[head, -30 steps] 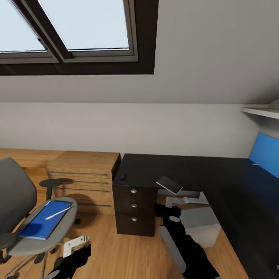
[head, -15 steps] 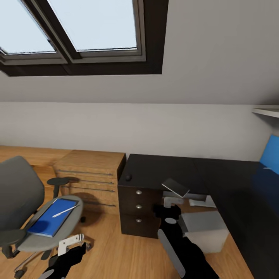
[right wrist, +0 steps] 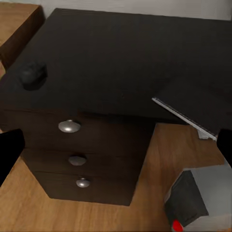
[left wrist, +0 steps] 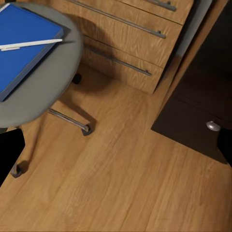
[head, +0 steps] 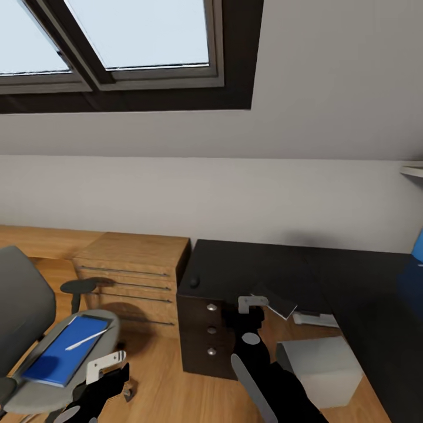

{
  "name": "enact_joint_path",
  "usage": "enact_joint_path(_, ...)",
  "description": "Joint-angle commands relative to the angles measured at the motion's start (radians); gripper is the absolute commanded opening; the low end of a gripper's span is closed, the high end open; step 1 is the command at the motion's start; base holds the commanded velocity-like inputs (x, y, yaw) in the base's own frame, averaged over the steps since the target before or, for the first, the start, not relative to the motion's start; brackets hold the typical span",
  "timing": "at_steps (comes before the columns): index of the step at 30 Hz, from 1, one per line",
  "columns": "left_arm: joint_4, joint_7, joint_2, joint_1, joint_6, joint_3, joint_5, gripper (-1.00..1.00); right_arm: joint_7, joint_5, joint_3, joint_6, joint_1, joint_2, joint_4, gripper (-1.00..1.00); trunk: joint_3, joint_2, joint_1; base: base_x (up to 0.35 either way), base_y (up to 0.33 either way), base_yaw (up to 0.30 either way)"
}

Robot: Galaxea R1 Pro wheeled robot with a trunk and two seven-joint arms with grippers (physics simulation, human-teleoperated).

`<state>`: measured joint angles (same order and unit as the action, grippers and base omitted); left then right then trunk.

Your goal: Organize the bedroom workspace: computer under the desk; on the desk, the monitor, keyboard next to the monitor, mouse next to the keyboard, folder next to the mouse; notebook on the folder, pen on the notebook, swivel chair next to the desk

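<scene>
Down at 7 o'clock, the blue folder [head: 57, 351] is lying on the swivel chair [head: 26, 329] with the pen [head: 86, 339] on top. Both the left gripper [head: 106, 365] and right gripper [head: 252, 302] are hanging with fingers apart. The mouse [head: 194, 282] is sitting on the desk [head: 305, 270]. The computer [head: 320, 370] is standing under it.

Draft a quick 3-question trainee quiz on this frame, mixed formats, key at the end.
1. True or false: the pen lies on the folder.
2. The folder rests on: A) the desk B) the swivel chair C) the floor.
3. Fill in: the mouse sits on the desk above the drawers with round silver ____.

Key: 1 true; 2 B; 3 knobs.
</scene>
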<state>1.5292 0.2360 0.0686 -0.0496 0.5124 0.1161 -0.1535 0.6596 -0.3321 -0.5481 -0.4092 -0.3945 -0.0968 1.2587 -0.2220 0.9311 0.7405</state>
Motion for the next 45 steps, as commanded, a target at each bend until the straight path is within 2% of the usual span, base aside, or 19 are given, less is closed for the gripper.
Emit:
enact_joint_path(1, 0.002, 0.006, 0.0, 0.0, 0.004, 0.001, -0.011, 1.0, 0.008, -0.006, -0.002, -0.003, -0.001, 0.0, 0.008, 1.0, -0.001, 0.001, 0.001, 0.324, 0.0, 0.0)
enact_joint_path(4, 0.006, 0.006, 0.0, 0.0, 0.005, 0.005, -0.011, 1.0, 0.009, -0.007, -0.002, 0.0, -0.001, 0.001, 0.021, 1.0, -0.001, 0.001, 0.001, 0.324, 0.0, 0.0)
enact_joint_path(8, 0.037, 0.006, -0.002, 0.0, 0.009, 0.051, -0.011, 1.0, 0.009, -0.007, -0.001, 0.002, -0.001, 0.003, 0.033, 1.0, -0.001, 0.001, 0.001, 0.315, 0.0, 0.0)
enact_joint_path(11, 0.044, 0.006, -0.002, 0.0, 0.01, 0.062, -0.011, 1.0, 0.009, -0.006, -0.001, 0.003, -0.001, 0.003, 0.032, 1.0, -0.001, 0.001, 0.001, 0.191, 0.0, 0.0)
enact_joint_path(17, 0.051, 0.006, -0.002, 0.0, 0.011, 0.076, -0.011, 1.0, 0.009, -0.007, -0.001, 0.004, -0.001, 0.003, 0.031, 1.0, -0.001, 0.001, 0.001, 0.06, 0.0, 0.055)
enact_joint_path(25, 0.056, 0.006, -0.002, 0.0, 0.011, 0.095, -0.011, 1.0, 0.008, -0.005, -0.001, 0.005, -0.001, 0.002, 0.005, 1.0, -0.001, 0.001, 0.001, 0.01, 0.0, 0.218)
enact_joint_path(37, 0.074, 0.007, -0.002, -0.001, 0.008, 0.099, -0.009, 1.0, 0.007, -0.003, -0.002, 0.006, -0.001, 0.002, 0.0, 1.0, -0.005, 0.001, 0.001, 0.011, 0.0, 0.262)
enact_joint_path(45, 0.075, 0.006, -0.003, -0.001, 0.006, 0.12, -0.01, 1.0, 0.005, -0.003, -0.002, 0.006, -0.001, 0.002, 0.0, 1.0, -0.01, 0.001, 0.001, 0.193, 0.0, 0.139)
